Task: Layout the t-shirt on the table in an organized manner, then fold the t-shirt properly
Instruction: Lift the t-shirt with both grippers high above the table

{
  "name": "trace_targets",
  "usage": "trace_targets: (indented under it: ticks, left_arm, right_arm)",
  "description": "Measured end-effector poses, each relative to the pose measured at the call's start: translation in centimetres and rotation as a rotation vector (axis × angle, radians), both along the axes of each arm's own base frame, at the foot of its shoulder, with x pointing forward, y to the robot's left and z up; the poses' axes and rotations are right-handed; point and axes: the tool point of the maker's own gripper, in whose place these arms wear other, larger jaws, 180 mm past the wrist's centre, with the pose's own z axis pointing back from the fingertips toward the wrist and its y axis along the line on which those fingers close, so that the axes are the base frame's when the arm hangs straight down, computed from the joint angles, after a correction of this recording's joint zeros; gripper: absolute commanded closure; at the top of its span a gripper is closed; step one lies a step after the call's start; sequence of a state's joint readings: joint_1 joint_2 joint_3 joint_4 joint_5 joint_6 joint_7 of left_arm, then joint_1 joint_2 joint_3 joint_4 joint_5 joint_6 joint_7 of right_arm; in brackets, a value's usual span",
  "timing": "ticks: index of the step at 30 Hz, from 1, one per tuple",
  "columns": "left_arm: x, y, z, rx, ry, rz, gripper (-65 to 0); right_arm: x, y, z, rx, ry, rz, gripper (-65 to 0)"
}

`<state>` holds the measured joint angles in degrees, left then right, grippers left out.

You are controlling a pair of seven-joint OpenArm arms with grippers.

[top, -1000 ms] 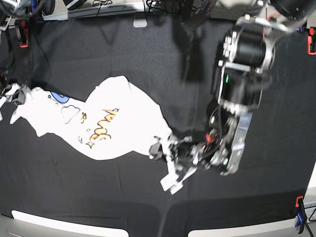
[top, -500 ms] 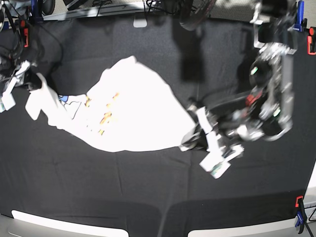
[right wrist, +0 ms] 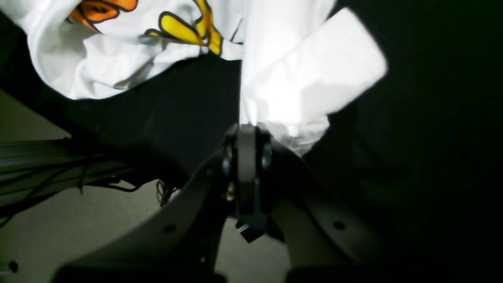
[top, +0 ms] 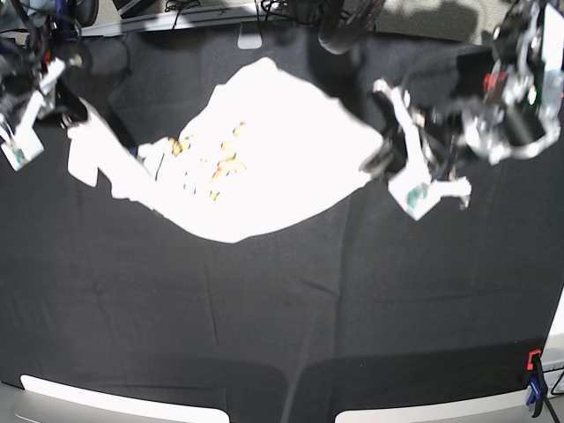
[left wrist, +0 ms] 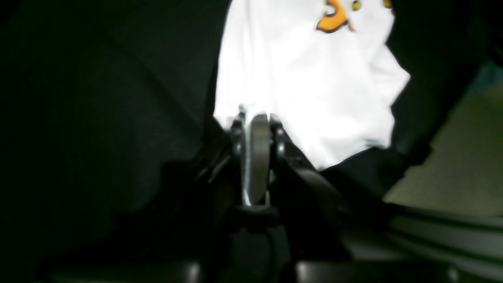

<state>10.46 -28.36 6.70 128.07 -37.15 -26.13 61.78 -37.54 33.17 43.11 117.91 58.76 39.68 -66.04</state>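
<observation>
The white t-shirt point(top: 264, 150) hangs stretched between my two grippers over the far half of the black table point(top: 264, 308), its orange and yellow print creased near the middle. My left gripper point(top: 381, 160) at the right of the base view is shut on one edge of the cloth. In the left wrist view the left gripper point(left wrist: 255, 118) pinches the t-shirt point(left wrist: 306, 86). At the far left my right gripper point(top: 69, 113) is shut on the other end. In the right wrist view the right gripper point(right wrist: 246, 127) clamps the bunched t-shirt point(right wrist: 298, 90).
An orange clamp point(top: 533, 359) and a blue clamp point(top: 532, 393) grip the table edge at the front right corner. A white block point(top: 250, 40) and cables lie along the far edge. Beige floor point(right wrist: 78, 228) shows beyond the table edge.
Both grippers have moved toward the far side and further apart, carrying the shirt. The cloth has risen off the table and spread wider between them.
</observation>
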Motion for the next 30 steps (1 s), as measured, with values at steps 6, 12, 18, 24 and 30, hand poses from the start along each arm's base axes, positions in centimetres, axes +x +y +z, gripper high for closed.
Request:
trace_targets:
  ticks: [6,12,18,24,30]
  left_arm:
    - [-3.0,-0.1,0.6,0.039,0.001,-0.053,0.0]
    - [-3.0,1.7,-1.1,0.123,0.032,0.039,0.0]
    - [-0.6,4.8,-1.4,0.290,-0.095,0.143,0.0]
    - [4.4,8.3,2.1,0.379,-0.325,0.368,0.0]
    - [7.5,11.1,5.7,0.471,-0.491,0.503,0.0]
  right_arm:
    - [-1.1,-2.5,2.6,-0.022,-0.096,-0.158,0.0]
    - [-1.5,-5.3,4.7,-0.086,-0.153,-0.251,0.0]
    - [-1.4,-8.8,8.1,-0.184,-0.264,-0.336,0.0]
    - [1.7,-11.7,13.8,-0.338,-0.441,-0.348,0.0]
    - [4.9,-11.8,19.9,-0.396,-0.645,-0.308,0.0]
